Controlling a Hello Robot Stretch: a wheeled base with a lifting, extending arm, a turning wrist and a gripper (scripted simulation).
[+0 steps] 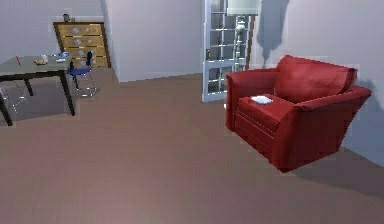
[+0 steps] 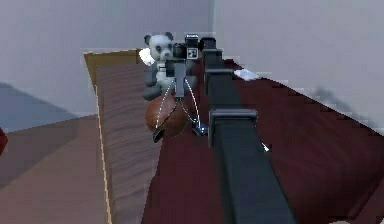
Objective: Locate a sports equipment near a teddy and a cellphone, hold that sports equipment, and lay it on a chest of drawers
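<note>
Arm side view: dark red bed across the right half, with its wooden frame along the side toward the picture's left. Above the bed, rising from the bottom edge, the arm, a dark square bar stretched toward the bed's far end. At that far end, propped by the frame, a white-and-dark teddy. Just short of the teddy, at the seam of bed cover and frame, an orange-brown ball, by shape and colour the sports equipment asked for, lying on the bed and not lifted. At the arm's tip, the gripper, thin fingers slanting down on either side of the ball. Cannot tell the grip's state, nor whether anything is held, with the ball lying on the bed right behind the fingers. Cannot tell either whether touching or merely in front.

Judged step: search done, grasp in hand. Next calls for securing the ball, raising it clear of the bed without knocking the teddy, pulling the arm in, then driving to the wooden chest of drawers, seen in the forward view against the back wall. Likely risk: a round ball rolling along the bed's frame if nudged.
</note>
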